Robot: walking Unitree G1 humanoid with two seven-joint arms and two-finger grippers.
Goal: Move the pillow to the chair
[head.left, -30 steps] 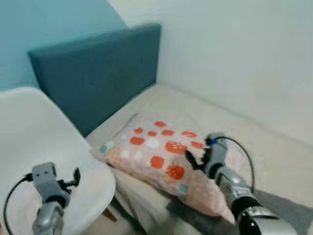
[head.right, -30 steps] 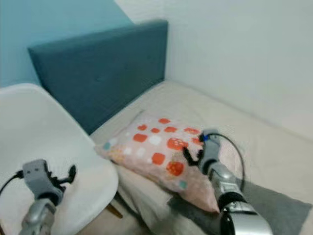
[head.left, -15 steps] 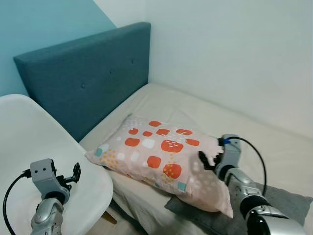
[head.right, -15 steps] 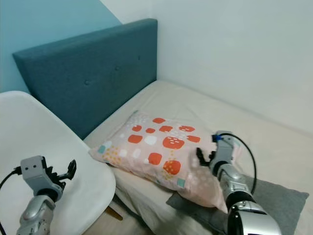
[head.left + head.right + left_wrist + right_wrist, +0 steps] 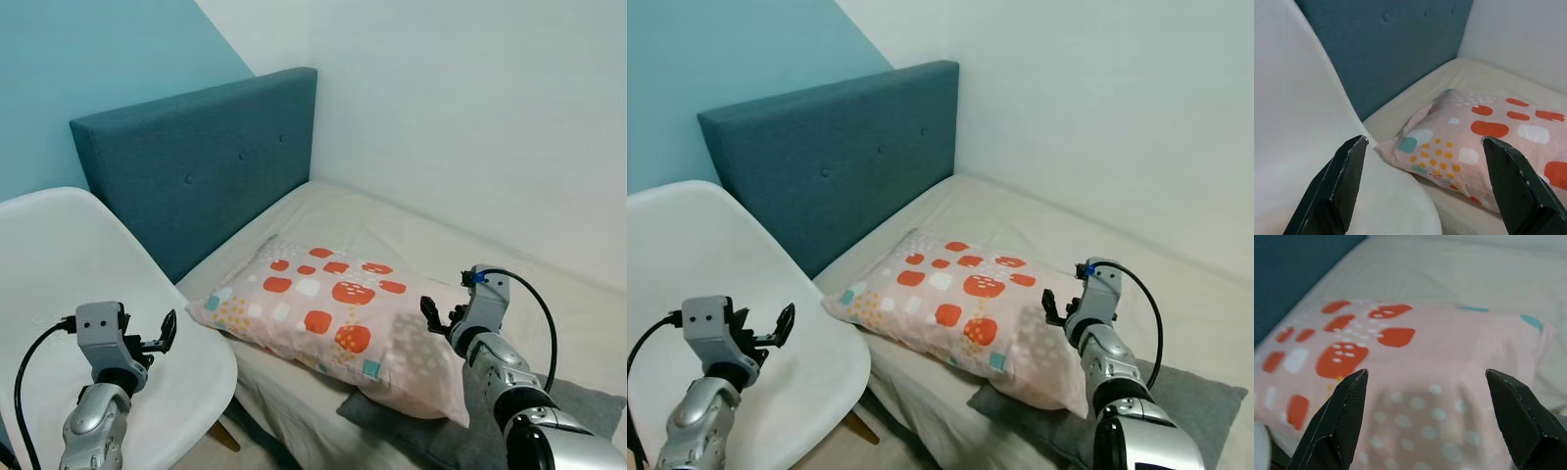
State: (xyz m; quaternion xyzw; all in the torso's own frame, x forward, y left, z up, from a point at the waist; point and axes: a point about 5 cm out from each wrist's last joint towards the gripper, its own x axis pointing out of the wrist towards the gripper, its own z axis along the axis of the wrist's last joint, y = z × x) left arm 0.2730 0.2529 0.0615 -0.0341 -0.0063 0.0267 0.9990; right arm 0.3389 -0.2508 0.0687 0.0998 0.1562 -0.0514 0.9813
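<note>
Pink pillow (image 5: 338, 323) with orange and white patches lying flat on the bed (image 5: 549, 294), one short end overhanging the mattress edge toward the chair (image 5: 59, 294), the other end resting partly on a grey cushion (image 5: 411, 426). Right gripper (image 5: 443, 319) hovering just off the pillow's near right end, fingers spread wide, not touching the fabric as far as can be told; seen along those fingers in the right wrist view, pillow (image 5: 1415, 382) straight ahead and framed between them. Left gripper (image 5: 157, 336) held over the chair seat, also spread wide and empty, with the pillow's overhanging corner ahead of it and well apart. Probably light, soft and floppy, likely to sag and fold when lifted from one point. Best taken by pinching a thick fold of cover and stuffing at the end nearest the right gripper, or at the corner facing the left gripper; a shallow pinch of fabric alone likely to slip.
</note>
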